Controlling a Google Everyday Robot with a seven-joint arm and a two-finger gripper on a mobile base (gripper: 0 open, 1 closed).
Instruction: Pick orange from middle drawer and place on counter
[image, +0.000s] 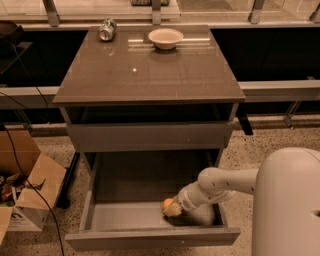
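The middle drawer (150, 239) is pulled open below the closed top drawer front. The small orange (167, 203) lies on the drawer's grey floor, right of centre and near the front panel. My gripper (173, 209) reaches down into the drawer from the right on a white arm (225, 182). Its tip is against the orange's right side. The glossy grey-brown counter (150, 75) forms the cabinet's top.
A beige bowl (166, 37) and a tipped metal can (106, 29) sit at the back of the counter. An open cardboard box (30, 195) and a black cable lie on the speckled floor at left. My white arm body (290, 205) fills the lower right.
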